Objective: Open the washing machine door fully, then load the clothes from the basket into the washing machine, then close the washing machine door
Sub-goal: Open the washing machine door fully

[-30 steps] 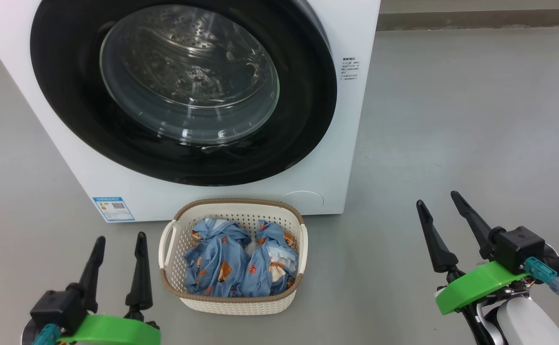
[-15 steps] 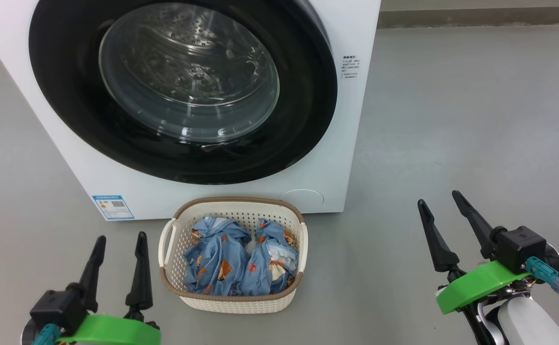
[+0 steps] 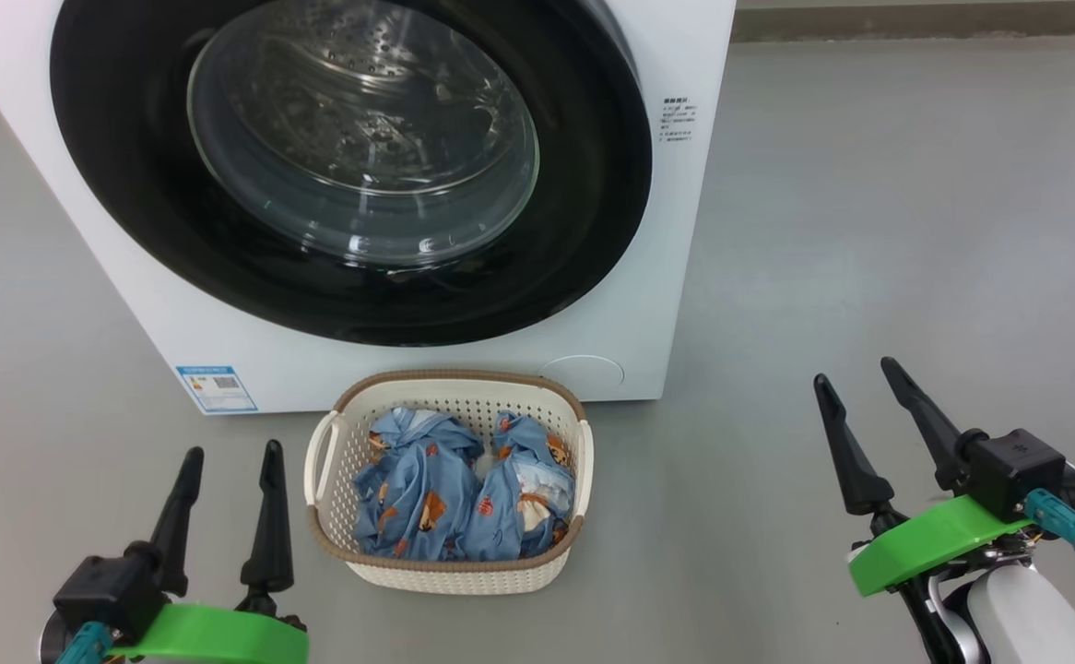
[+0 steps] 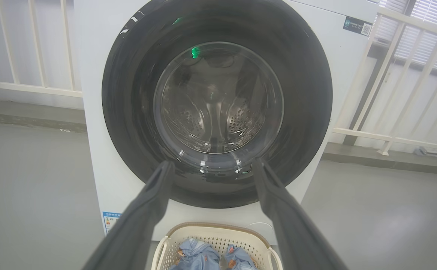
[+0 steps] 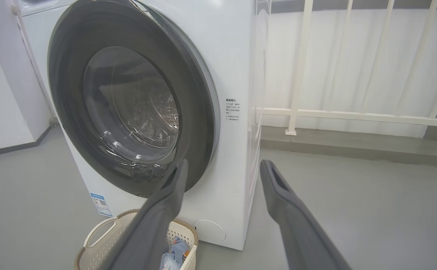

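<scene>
At 12 o'clock, behind the basket [image 3: 450, 378] of soft, light clothes [image 3: 459, 503], the door [image 3: 353, 157] is not yet swung wide: rigid, glossy, probably slippery, best hooked at its 3 o'clock rim by my right gripper [image 3: 853, 371], whose jaws, like those of my left gripper [image 3: 231, 452], stand apart and empty.

Washing machine [image 3: 611, 341] labels [image 3: 216, 388] unreadable

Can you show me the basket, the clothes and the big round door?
basket [image 3: 454, 574]: head view, on its cream front wall.
clothes [image 3: 427, 503]: head view, on the left blue garment.
washing machine door [image 3: 362, 138]: head view, on its clear glass bowl.
</scene>
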{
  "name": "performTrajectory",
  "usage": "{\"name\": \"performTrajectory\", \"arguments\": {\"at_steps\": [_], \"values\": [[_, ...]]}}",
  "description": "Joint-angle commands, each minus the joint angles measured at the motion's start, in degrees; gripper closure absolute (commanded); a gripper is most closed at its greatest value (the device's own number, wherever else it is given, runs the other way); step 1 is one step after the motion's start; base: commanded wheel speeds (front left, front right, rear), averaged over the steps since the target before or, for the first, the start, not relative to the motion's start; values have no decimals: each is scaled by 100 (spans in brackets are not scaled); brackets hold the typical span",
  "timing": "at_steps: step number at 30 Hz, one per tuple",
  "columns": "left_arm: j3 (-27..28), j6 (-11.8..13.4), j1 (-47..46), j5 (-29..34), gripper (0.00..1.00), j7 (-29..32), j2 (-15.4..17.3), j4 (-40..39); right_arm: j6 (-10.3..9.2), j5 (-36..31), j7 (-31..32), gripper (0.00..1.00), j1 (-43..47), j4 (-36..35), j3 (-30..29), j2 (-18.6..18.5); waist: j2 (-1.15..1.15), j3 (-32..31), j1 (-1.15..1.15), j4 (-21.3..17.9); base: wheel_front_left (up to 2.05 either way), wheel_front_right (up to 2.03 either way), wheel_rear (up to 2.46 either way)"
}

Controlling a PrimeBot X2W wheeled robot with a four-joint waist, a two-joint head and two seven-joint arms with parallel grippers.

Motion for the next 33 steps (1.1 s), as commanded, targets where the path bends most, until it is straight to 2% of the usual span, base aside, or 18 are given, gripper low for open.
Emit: {"name": "performTrajectory", "arguments": {"at_steps": [1, 2, 3, 4, 5, 6, 20, 33], "values": [[219, -24, -191, 16, 0, -38, 55, -192, 42, 11, -71, 19, -263, -160, 40, -101, 0, 47, 0, 23, 0, 0, 0], [224, -25, -199, 28, 0, -38, 52, -197, 42, 21, -71, 40, -286, -161, 21, -115, 0, 66, 0, 32, 0, 0, 0], [237, -2, -206, 56, 0, -38, 52, -201, 42, 45, -71, 57, -313, -170, -17, -115, 0, 92, 0, 41, 0, 0, 0], [237, -2, -206, 56, 0, -38, 52, -201, 42, 45, -71, 57, -313, -170, -17, -115, 0, 92, 0, 41, 0, 0, 0], [245, 10, -216, 82, 0, -38, 51, -206, 42, 73, -71, 73, -344, -179, -57, -111, 0, 113, 0, 49, 0, 0, 0], [254, 12, -227, 100, 0, -38, 48, -213, 42, 95, -71, 100, -376, -184, -95, -112, 0, 132, 0, 55, 0, 0, 0], [409, -27, -321, 340, 0, -38, -2, -338, 42, 489, -71, 100, -929, -106, -585, -296, 0, 414, 0, 192, 0, 0, 0], [541, -128, -554, 452, 0, -38, -91, -482, 42, 1791, -59, 100, -1622, 352, -482, -694, 0, 921, 0, 375, 0, 0, 0]]}}
